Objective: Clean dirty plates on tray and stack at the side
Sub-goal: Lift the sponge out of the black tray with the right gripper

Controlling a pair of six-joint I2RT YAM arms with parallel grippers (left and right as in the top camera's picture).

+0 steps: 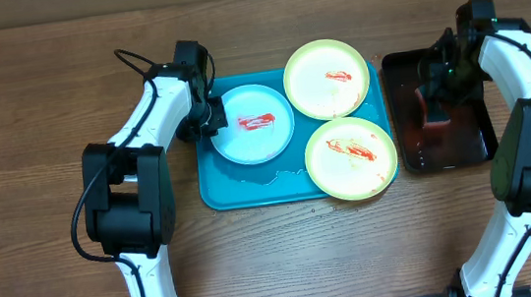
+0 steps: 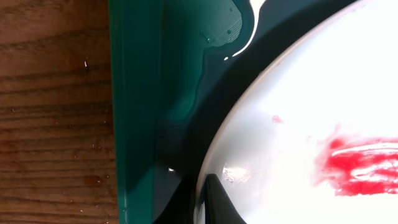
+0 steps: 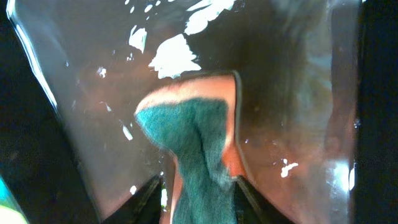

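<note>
The turquoise tray (image 1: pixel 212 189) holds three plates with red sauce smears. The pale blue-white plate (image 1: pixel 250 145) is at the left. One yellow-green plate (image 1: pixel 329 97) is at the back right and another yellow-green plate (image 1: pixel 347 174) at the front right. My left gripper (image 1: pixel 209 121) is shut on the blue-white plate's left rim. In the left wrist view the fingers (image 2: pixel 200 202) pinch the rim of that plate (image 2: pixel 292 106) over the tray (image 2: pixel 134 93). My right gripper (image 1: pixel 436 101) is shut on an orange sponge with a green pad (image 3: pixel 193 134), fingers (image 3: pixel 199 199) either side of it.
A glossy black tray (image 1: pixel 477 141) with wet film stands right of the turquoise tray; the sponge is down in it (image 3: pixel 292 93). A water puddle (image 1: pixel 268 176) lies on the turquoise tray floor. Bare wooden table (image 1: pixel 42 93) surrounds both trays.
</note>
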